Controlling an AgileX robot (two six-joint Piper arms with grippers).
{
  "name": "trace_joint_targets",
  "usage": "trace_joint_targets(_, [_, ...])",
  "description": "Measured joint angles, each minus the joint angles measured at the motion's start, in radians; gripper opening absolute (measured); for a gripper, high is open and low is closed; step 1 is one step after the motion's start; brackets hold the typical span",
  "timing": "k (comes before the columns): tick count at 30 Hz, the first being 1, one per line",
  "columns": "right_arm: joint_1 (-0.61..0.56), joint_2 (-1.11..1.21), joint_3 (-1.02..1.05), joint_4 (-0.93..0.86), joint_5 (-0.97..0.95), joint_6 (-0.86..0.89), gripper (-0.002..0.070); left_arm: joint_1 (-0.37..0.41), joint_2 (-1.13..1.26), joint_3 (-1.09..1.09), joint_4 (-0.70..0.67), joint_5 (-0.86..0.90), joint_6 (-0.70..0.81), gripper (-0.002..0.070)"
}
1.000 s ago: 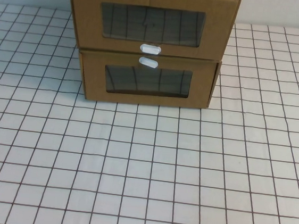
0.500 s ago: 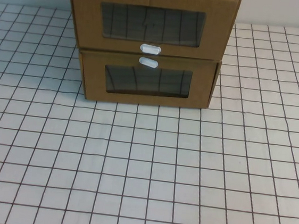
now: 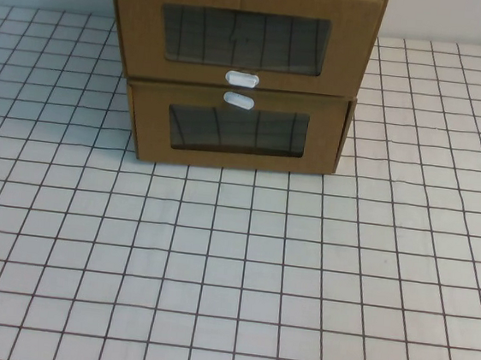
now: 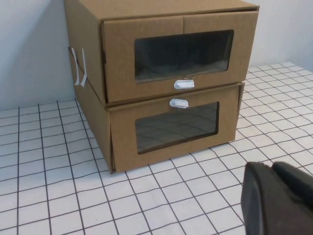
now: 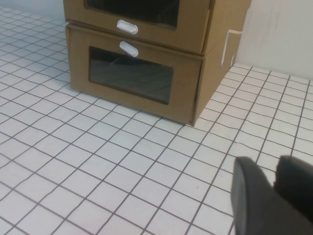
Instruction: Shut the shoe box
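Observation:
The shoe box (image 3: 244, 34) is the upper of two stacked brown cardboard boxes at the table's back, with a clear window and a white pull tab (image 3: 242, 79) below it. It also shows in the left wrist view (image 4: 176, 46) and partly in the right wrist view (image 5: 142, 14). Its front stands slightly forward of the box beneath. My left gripper (image 4: 271, 169) is shut and empty, low over the table, well in front of the boxes and apart from them. My right gripper (image 5: 276, 164) is shut and empty, also well short of the boxes. Neither gripper shows in the high view.
The matching lower box (image 3: 237, 128) has its white tab (image 3: 238, 100) above its window. The table (image 3: 231, 274) is white with a black grid. A pale wall (image 4: 29, 49) stands behind the boxes.
A small dark shape at the high view's lower left edge one second ago is gone. The boxes have not moved.

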Motion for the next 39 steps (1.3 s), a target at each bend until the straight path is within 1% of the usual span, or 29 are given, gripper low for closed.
trace_joint_targets(3, [0.0, 0.0, 0.0, 0.0, 0.0, 0.0, 0.0094, 0.0, 0.0, 0.002, 0.0, 0.006, 0.0, -0.0005])
trace_joint_targets(5, [0.0, 0.0, 0.0, 0.0, 0.0, 0.0, 0.0094, 0.0, 0.0, 0.011, 0.027, -0.011, 0.0, -0.0005])
trace_joint_targets(8, [0.0, 0.0, 0.0, 0.0, 0.0, 0.0, 0.0092, 0.0, 0.0, 0.052, 0.102, -0.131, -0.002, -0.0005])
trace_joint_targets(11, [0.0, 0.0, 0.0, 0.0, 0.0, 0.0, 0.0083, 0.0, -0.002, 0.134, 0.189, -0.307, -0.002, -0.0005])
trace_joint_targets(13, [0.0, 0.0, 0.0, 0.0, 0.0, 0.0, 0.0069, 0.0, -0.018, 0.204, 0.287, -0.408, -0.002, -0.0005])
trace_joint_targets(16, [0.0, 0.0, 0.0, 0.0, 0.0, 0.0, 0.0043, 0.0, -0.065, 0.309, 0.411, -0.496, -0.009, -0.0005])
trace_joint_targets(19, [0.0, 0.0, 0.0, 0.0, 0.0, 0.0, 0.0013, 0.0, -0.112, 0.406, 0.457, -0.545, -0.052, -0.0005])
trace_joint_targets(25, [0.0, 0.0, 0.0, 0.0, 0.0, 0.0, -0.0009, 0.0, -0.12, 0.593, 0.466, -0.574, -0.253, -0.0005])
trace_joint_targets(28, [0.0, 0.0, 0.0, 0.0, 0.0, 0.0, -0.0009, 0.0, -0.12, 0.615, 0.468, -0.534, -0.328, -0.0005])
trace_joint_targets(32, [0.0, 0.0, 0.0, 0.0, 0.0, 0.0, -0.001, 0.0, -0.12, 0.617, 0.492, -0.449, -0.358, -0.0005])
trace_joint_targets(39, [0.0, 0.0, 0.0, 0.0, 0.0, 0.0, -0.001, 0.0, -0.121, 0.617, 0.542, -0.44, -0.366, -0.0005])
